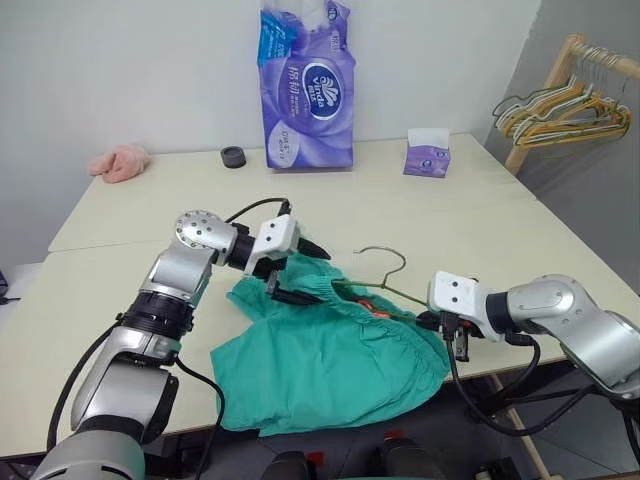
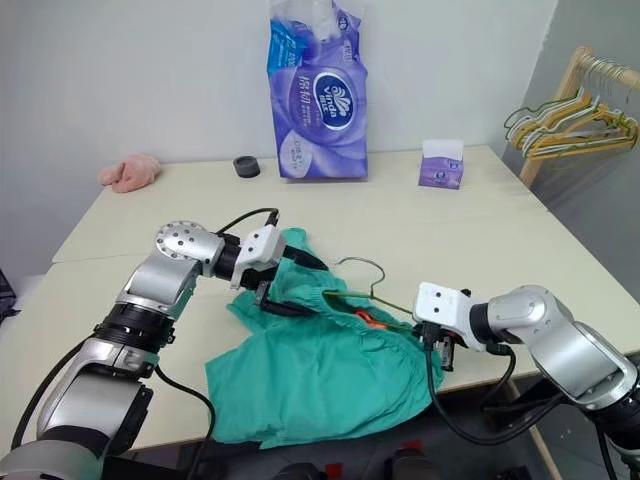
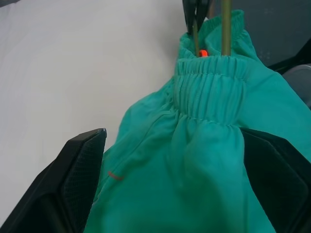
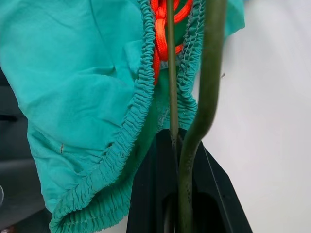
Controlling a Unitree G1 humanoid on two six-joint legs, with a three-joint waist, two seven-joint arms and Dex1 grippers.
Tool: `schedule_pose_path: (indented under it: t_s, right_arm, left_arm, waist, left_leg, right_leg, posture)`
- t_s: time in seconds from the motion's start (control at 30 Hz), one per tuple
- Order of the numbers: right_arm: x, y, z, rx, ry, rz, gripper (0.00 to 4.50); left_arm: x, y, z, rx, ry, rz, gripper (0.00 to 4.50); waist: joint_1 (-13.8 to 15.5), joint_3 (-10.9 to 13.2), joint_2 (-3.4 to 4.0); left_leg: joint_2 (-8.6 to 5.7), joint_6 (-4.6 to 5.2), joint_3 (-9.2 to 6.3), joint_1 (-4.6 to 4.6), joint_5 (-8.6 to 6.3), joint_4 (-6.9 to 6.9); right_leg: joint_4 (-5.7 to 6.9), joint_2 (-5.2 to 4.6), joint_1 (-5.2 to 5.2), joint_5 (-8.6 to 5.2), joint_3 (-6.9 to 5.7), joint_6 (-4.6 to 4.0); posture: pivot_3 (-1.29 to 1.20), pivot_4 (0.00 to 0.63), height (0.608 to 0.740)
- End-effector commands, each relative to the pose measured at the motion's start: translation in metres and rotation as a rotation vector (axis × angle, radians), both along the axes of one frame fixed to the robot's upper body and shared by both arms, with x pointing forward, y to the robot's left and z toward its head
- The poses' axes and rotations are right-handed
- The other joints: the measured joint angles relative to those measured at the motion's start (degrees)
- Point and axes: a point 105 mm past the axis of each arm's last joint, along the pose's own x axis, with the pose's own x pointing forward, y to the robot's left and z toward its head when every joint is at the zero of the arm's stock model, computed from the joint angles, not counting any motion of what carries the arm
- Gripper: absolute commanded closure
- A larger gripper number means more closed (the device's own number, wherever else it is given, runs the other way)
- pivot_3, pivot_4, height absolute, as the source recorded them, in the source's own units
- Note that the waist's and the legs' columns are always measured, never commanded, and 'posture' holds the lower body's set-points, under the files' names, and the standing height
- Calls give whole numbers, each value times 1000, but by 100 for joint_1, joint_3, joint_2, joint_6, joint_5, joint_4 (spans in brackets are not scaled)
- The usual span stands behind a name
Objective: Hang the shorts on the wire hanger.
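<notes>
The shorts (image 1: 330, 360) lay crumpled at the lower middle of the frame, on the near edge of the counter (image 1: 120, 290), part of the fabric hanging over it. The wire hanger (image 1: 385, 285) ran through the gathered waistband, its hook sticking out above the cloth near the centre. The left tool (image 1: 300, 268), left of centre, stood wide open, its fingers (image 3: 73, 179) straddling the upper corner of the shorts. The right tool (image 1: 440, 322), right of centre, was clamped shut on the hanger's wire beside the orange drawstring (image 4: 163, 29).
</notes>
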Motion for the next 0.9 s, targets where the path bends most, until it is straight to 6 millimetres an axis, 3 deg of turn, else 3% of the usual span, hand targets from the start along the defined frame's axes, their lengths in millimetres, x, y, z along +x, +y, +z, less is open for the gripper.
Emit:
schedule_pose_path:
  t_s: [0.03, 0.1, 0.2, 0.63, 0.83, 0.9]
  right_arm:
    - [1, 7, 16, 3, -75, 44, 4500]
    - [1, 7, 17, 2, -78, 46, 4500]
    - [1, 8, 19, 4, -82, 54, 4500]
    - [-1, 20, 27, 22, -155, 136, 4500]
    - [3, 16, 30, -35, -226, 190, 4500]
    - [4, 10, 31, -55, -236, 192, 4022]
  left_arm:
    - [-6, -5, -4, 12, -1, -48, 9]
    - [-7, -5, -5, 15, 6, -54, 9]
    - [-6, -5, -8, 11, 12, -52, 598]
    - [-11, -5, -15, 23, 37, -67, 4366]
    - [-10, -5, -15, 23, 34, -57, 4437]
    - [-9, -4, -15, 27, 27, -47, 4500]
  waist:
    - [-1, 0, 0]
    - [1, 0, 0]
    - [-3, 0, 0]
    - [-14, 0, 0]
    - [-16, 0, 0]
    - [-16, 0, 1]
  left_leg:
    - [0, 0, 0, 0, 0, 0]
    - [0, 0, -1, 0, 0, 1]
    - [0, 0, 0, -1, 0, 1]
    - [0, 1, -1, -1, -1, 1]
    - [-1, 1, 0, -1, -1, 2]
    - [0, 1, 0, -1, -1, 2]
  right_leg:
    - [0, 0, 0, 0, 0, 0]
    - [0, 0, 0, 0, -1, 0]
    - [0, 0, 0, 0, 1, 0]
    - [0, 0, 0, 0, 0, 0]
    - [0, 0, 0, 0, -1, 0]
    - [1, 0, 0, 0, -1, 0]
  posture:
    - [-122, 30, 740]
    - [-122, 30, 740]
    - [-142, 30, 740]
    - [-145, 32, 740]
    - [-146, 32, 740]
    - [-147, 33, 740]
